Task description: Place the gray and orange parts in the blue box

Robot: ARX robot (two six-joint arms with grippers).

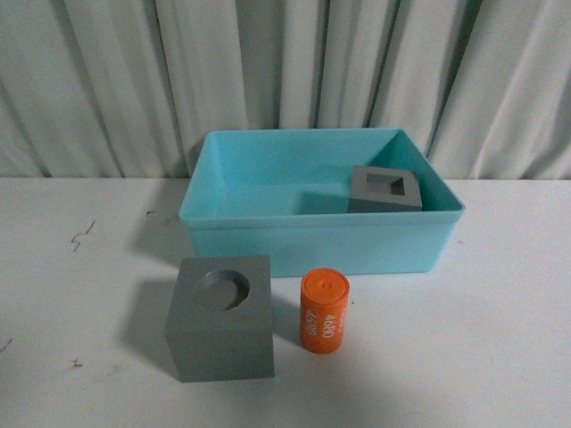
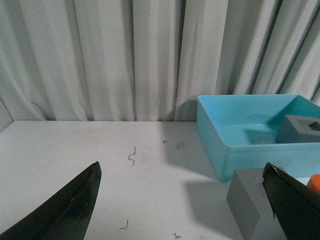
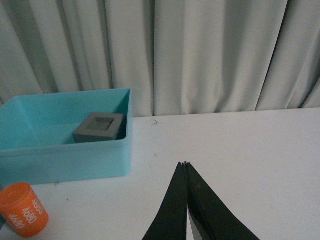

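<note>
At the left wrist, the left fingers [image 2: 75,210] stand spread wide and hold nothing, over the worktop [image 2: 75,150]. The right fingers [image 3: 210,220] are pressed tip to tip, empty. The blue box [image 1: 321,220] holds the gray cube with the rectangular recess [image 1: 385,189] toward its right side. In front of the box, on open worktop, stand the round-recess cube [image 1: 221,316] and, just beside it on the right, the upright orange cylinder [image 1: 324,312].

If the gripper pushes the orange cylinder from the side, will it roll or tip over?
Standing upright on its flat end, the orange cylinder would probably slide or tip, not roll. Once tipped, its round side would likely roll.
</note>
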